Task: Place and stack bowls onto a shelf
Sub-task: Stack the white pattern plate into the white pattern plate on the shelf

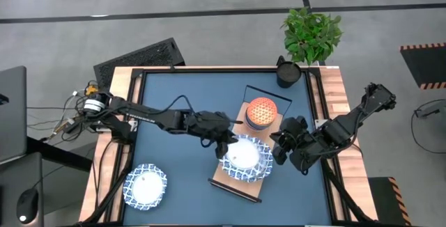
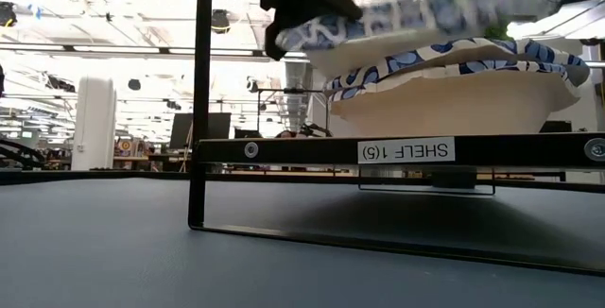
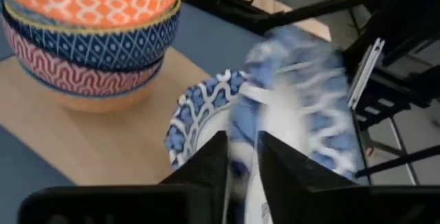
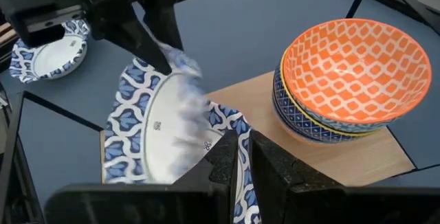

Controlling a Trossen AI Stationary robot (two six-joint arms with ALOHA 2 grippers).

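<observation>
Step in hand, as judged: setting a wide white bowl with blue patterned rim [image 4: 161,124] onto the one already lying on the shelf [image 1: 224,173].

The left gripper [image 1: 226,142] is pinching the upper bowl's rim, its fingers [image 3: 206,165] straddling the edge; that bowl is tilting and blurring, so it is probably settling or just being let go. The right gripper [image 1: 277,145] is standing at the opposite side of the same stack, its fingers [image 4: 230,157] nearly pressed together at the rim; whether they are gripping it or only steadying it cannot be told.

To do this well, in my judgement: the upper bowl should be lowered level and centred over the lower bowl [image 2: 444,100] before the rim is freed, since a tilted drop could slide it off. The left gripper should lift straight up and clear of the stacked small bowls [image 1: 260,113], which are standing just beside the wide stack on the same shelf.

Materials and shapes: the wide bowls are appearing glazed, shallow and flaring, white inside. The small stack is showing an orange lattice bowl [image 4: 352,69] on top, blue-diamond and red-wave ones beneath, all round and deep. The shelf is a light-wood board on thin black wire.

A third wide bowl [image 1: 145,186] is waiting on the blue table [image 1: 167,88], well apart from the shelf.
</observation>
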